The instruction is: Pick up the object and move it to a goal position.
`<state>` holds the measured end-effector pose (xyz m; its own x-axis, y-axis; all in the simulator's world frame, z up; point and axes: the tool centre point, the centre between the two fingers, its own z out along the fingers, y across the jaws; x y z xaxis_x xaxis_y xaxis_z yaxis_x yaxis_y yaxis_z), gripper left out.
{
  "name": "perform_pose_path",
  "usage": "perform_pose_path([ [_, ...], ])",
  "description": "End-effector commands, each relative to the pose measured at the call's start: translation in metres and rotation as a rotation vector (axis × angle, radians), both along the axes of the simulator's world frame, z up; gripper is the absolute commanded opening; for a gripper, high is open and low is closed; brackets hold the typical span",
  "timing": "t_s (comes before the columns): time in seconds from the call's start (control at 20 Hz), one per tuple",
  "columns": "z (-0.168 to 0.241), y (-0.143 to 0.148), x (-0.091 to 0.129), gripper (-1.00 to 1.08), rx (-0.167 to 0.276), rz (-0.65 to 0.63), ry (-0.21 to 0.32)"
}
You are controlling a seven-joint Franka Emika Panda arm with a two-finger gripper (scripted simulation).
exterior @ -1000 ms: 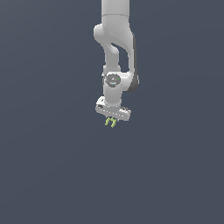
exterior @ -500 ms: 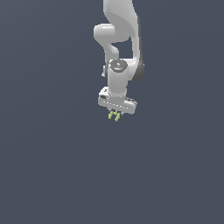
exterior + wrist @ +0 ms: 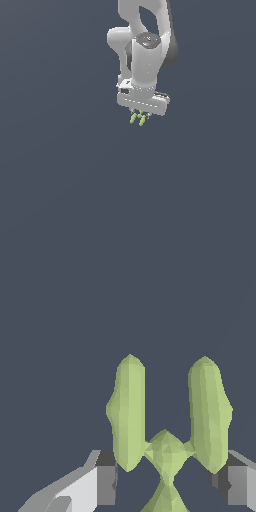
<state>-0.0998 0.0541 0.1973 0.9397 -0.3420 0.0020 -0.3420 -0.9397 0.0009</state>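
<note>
Here, in the exterior view, the white-grey jointed robot arm (image 3: 145, 50) reaches down from the top of the scene, and its broad white gripper (image 3: 138, 118) hangs in mid-air against a plain dark grey-blue background. Beneath it pokes the small yellow-green pronged object (image 3: 137, 119), its short rods pointing downward and slightly toward the exterior view's left. Nothing appears beneath it, so I judge it lifted and in carriage toward a goal; no goal marker is visible.

In the wrist view the yellow-green object (image 3: 167, 421) fills the middle: two thick faceted prongs stand parallel, joined by a narrower hub that tapers toward the camera. The grey-tipped fingers (image 3: 102, 481) sit just outside each prong, touching them, so the gripper (image 3: 167, 478) is closed at a fairly broad span, clamping the object across its two prongs. Held this way, squeezed from both outer sides, the piece looks unlikely to twist, though I judge a slip possible on those rounded faces.
</note>
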Motion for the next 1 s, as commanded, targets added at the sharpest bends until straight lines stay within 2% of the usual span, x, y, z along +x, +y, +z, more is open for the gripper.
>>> perform_pose_path([
  [0.0,0.026,0.007,0.0,-1.0,-0.001,0.0,0.001],
  [0.5,0.108,0.033,0.005,-1.0,0.0,0.001,0.001],
  [0.95,0.14,0.044,0.009,-1.0,0.001,0.001,0.002],
])
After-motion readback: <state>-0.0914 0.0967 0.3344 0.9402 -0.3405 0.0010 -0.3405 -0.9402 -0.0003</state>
